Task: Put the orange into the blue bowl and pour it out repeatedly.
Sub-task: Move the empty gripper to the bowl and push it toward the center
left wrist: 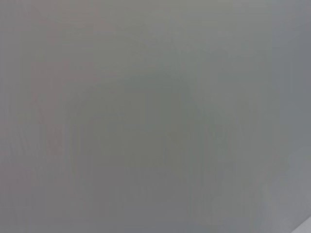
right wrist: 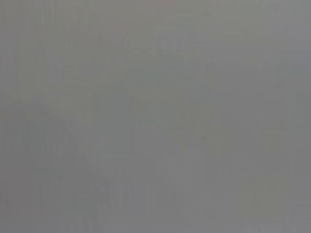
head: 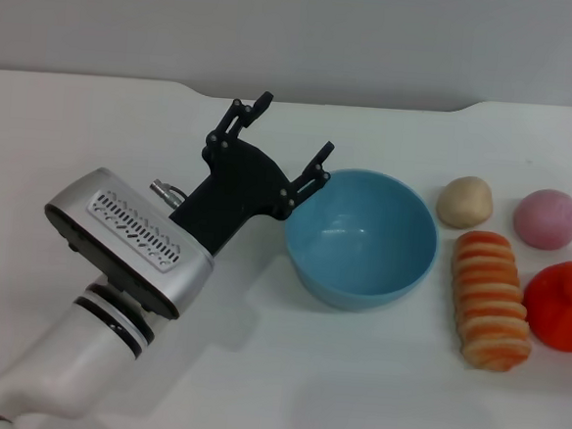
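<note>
**Left pincer spread higher than an empty bowl**

On the white desk stands one blue bowl, holding nothing. The left pincer hangs with fingers apart, one fingertip well above the height of the bowl's rim. To the bowl's right lie four items: one orange at the picture's edge, one striped bread roll, one pink ball, one beige ball. Both wrist views show only grey.

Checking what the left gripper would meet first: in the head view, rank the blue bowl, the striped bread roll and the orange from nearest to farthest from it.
From the left gripper, open well above the height of the bowl's rim:
1. Blue bowl, nearest in the view.
2. Striped bread roll, right of the bowl.
3. Orange, farthest, at the right edge.
</note>
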Motion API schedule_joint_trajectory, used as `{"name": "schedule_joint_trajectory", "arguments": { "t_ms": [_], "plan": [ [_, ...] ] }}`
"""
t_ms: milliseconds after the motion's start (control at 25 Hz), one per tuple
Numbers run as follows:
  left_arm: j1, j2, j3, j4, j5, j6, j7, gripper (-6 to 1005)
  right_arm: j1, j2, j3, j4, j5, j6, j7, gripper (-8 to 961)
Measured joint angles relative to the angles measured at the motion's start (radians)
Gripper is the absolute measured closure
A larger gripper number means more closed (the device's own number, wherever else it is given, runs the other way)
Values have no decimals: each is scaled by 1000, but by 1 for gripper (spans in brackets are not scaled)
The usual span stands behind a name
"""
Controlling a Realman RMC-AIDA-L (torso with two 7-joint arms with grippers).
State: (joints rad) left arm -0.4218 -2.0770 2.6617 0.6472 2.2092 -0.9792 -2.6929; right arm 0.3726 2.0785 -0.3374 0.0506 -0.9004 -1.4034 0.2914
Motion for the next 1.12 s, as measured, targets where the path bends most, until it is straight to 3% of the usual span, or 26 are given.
{"name": "schedule_joint_trajectory", "arguments": {
  "t_ms": [560, 760, 840, 960, 1120],
  "plan": [
    [12, -1, -17, 22, -28, 5, -40, 184, 8, 0, 0, -3, 0, 0, 0, 335],
    [24, 19, -82, 124, -79, 47, -153, 185, 4, 0, 0, -6, 0, 0, 0, 336],
    [21, 36, -141, 197, -57, 153, -179, 186, 2, 0, 0, -7, 0, 0, 0, 337],
    [19, 45, -180, 233, -34, 228, -180, 189, 2, 0, 0, -7, 0, -3, 0, 336],
    [16, 55, -384, 394, 104, 631, -174, 201, 6, -1, 0, -7, 0, -2, 0, 335]
  ]
}}
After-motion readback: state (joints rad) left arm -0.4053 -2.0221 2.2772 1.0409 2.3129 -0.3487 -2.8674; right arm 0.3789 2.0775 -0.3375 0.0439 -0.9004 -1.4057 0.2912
